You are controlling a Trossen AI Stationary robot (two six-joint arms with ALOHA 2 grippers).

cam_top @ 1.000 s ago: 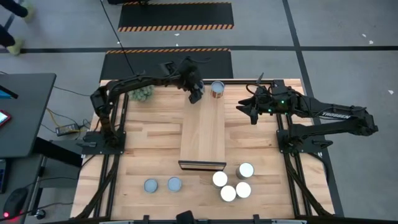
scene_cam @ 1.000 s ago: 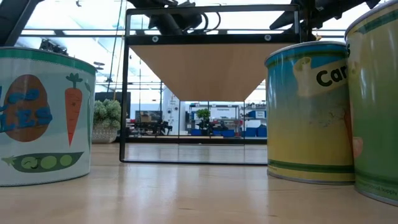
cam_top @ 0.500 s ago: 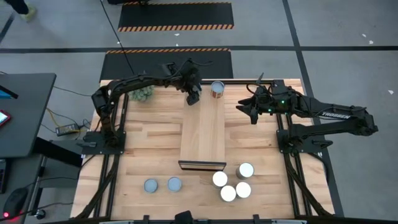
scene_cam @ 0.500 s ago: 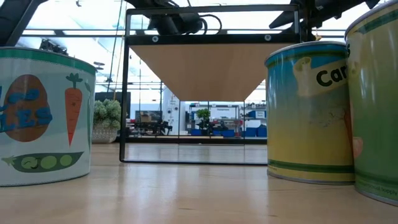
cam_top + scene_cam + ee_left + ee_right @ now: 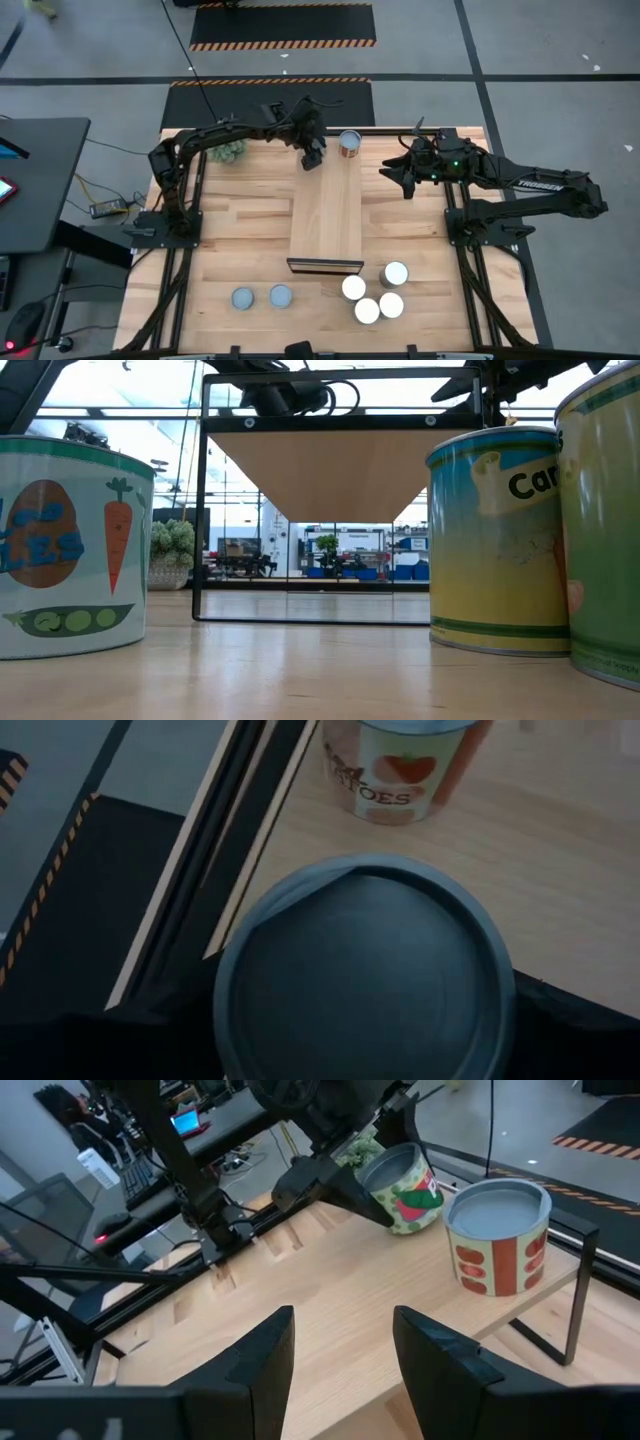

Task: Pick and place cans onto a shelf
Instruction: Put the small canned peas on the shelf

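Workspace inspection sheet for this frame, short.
Surface: wood tabletop, shelf at centre.
Job's things: tomato can on shelf's far end; two blue-grey-topped cans and four white-topped cans on tabletop.
Clutter: green plant ball.
Hands: left hand holds green-label can tilted over shelf; right hand empty, right of shelf.
Cables: black cable towards left arm.
Surroundings: striped floor mats, dark desk.

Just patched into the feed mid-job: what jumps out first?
The left gripper holds a green-labelled can tilted above the shelf's far end, beside a red-labelled can already standing there. Six more cans wait on the table near the shelf's front edge: two blue-grey tops to its left, four white tops to its right. The right gripper hangs beside the shelf, part open.
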